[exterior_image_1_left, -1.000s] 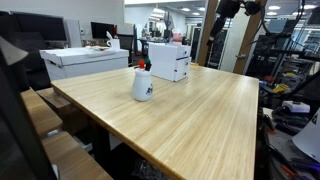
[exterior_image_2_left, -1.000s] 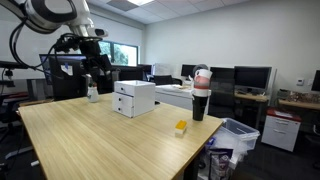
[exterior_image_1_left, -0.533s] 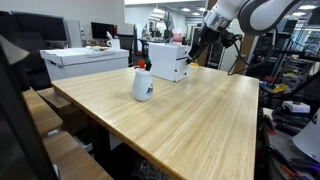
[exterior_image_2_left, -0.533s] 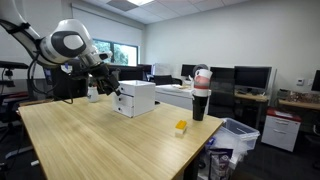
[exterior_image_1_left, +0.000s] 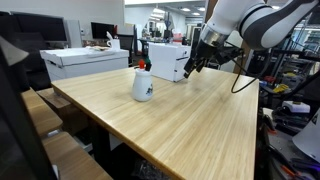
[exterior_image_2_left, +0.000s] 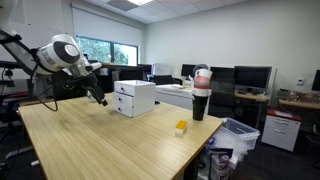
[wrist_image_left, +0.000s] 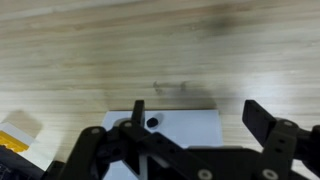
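My gripper (exterior_image_1_left: 190, 68) hangs low over the light wooden table (exterior_image_1_left: 190, 120), just beside a white drawer box (exterior_image_1_left: 168, 60). In an exterior view the gripper (exterior_image_2_left: 100, 100) is to the side of that box (exterior_image_2_left: 135, 97), apart from it. In the wrist view the two black fingers (wrist_image_left: 200, 115) are spread wide with nothing between them. The box's white drawer front, with a small dark knob, lies below them against the wood. The gripper is open and empty.
A white jug with a red top (exterior_image_1_left: 143, 85) stands mid-table. A dark cup stack with a red and white top (exterior_image_2_left: 201, 95) and a small yellow block (exterior_image_2_left: 181, 127) sit near a table edge. A white printer box (exterior_image_1_left: 80, 60), desks, monitors and chairs surround the table.
The arm has swung down from high behind the table to just above the tabletop beside the white drawer box. The gripper has stayed open. Nothing on the table has moved.
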